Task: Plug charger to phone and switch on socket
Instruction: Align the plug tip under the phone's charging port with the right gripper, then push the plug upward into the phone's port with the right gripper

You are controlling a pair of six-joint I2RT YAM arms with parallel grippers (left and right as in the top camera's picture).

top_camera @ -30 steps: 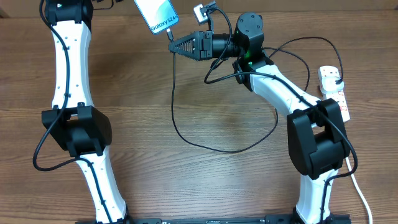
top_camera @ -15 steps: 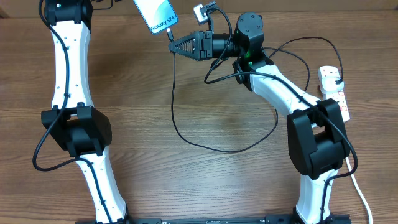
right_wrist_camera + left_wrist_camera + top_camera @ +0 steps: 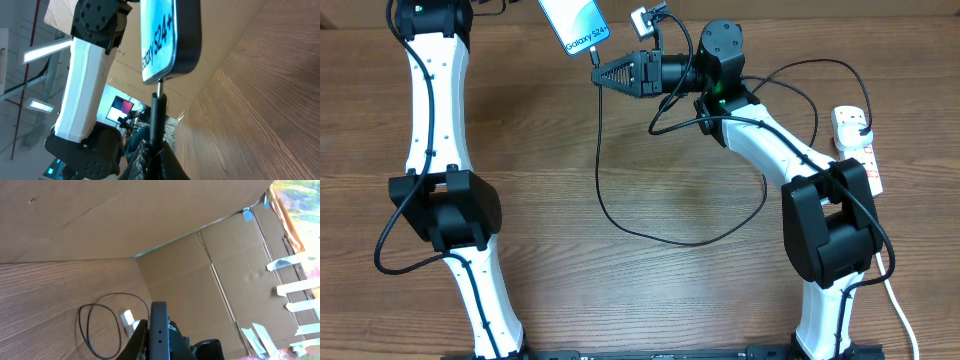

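The phone (image 3: 572, 24), its blue-teal screen reading "Galaxy S24", is held off the table at the far edge. My left gripper (image 3: 158, 328) is shut on it and lies outside the overhead view. In the left wrist view the phone (image 3: 159, 311) shows edge-on. My right gripper (image 3: 604, 72) is shut on the charger's plug tip (image 3: 157, 102). The metal end of the tip meets the bottom edge of the phone (image 3: 165, 35); how deep it sits I cannot tell. The black charger cable (image 3: 650, 235) loops over the table toward the white socket (image 3: 857, 152) at the right.
The socket's white cord (image 3: 900, 312) runs down the right side to the front edge. Cardboard walls (image 3: 100, 215) close the table's far side. The cable loop (image 3: 82, 325) and the socket (image 3: 128, 316) also show in the left wrist view. Both arm bases stand at the front.
The left arm and the phone have shifted very slightly to the right. The right gripper and the plug tip have not visibly moved.
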